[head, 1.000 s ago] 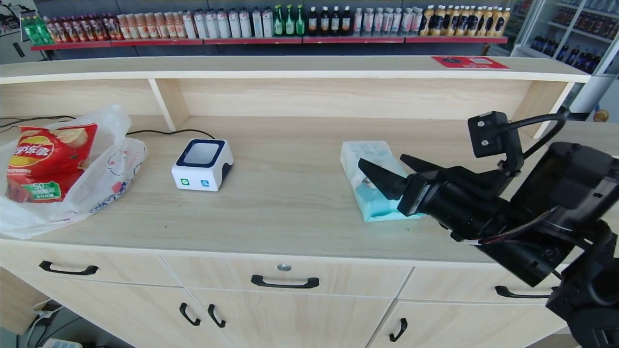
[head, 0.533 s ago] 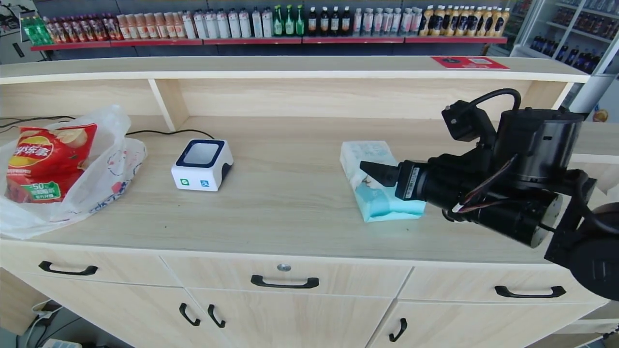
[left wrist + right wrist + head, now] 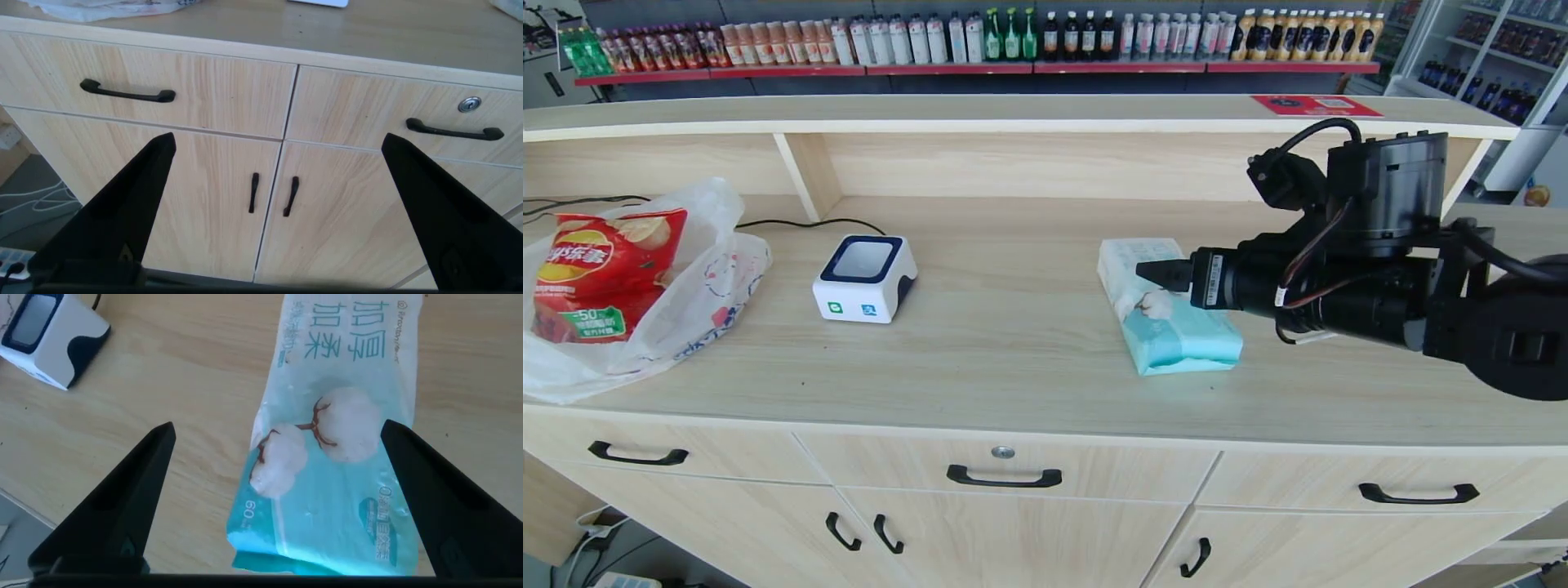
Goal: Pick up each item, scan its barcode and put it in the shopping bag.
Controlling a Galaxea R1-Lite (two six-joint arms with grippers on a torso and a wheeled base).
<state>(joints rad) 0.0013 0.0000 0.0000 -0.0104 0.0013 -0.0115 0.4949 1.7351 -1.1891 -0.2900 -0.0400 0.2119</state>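
- The scanner [image 3: 864,278] is sitting on the wooden counter [image 3: 1013,367] between the tissue pack [image 3: 1176,335] and the shopping bag [image 3: 698,286], well apart from both, with its dark cable [image 3: 800,221] trailing off toward the back.
- The bag is lying slumped at the counter's left end, and a red chips bag [image 3: 600,273] is showing through its thin plastic.
- A row of bottles [image 3: 980,37] is lining the red shelf behind the counter.
- The right gripper [image 3: 1150,273] is hanging over the middle of the pack, with the arm covering part of the pack's right edge in the head view.
- Its fingers are spread wider than the pack (whether they are touching it is not clear).
- The pack is lying flat on the counter's right half, printed side up, its long axis running from the back toward the front edge, with the teal end nearer the front.
- The left gripper [image 3: 279,139] is hanging low with its fingers spread wide, facing the drawers [image 3: 163,86] and the cabinet doors [image 3: 270,212].
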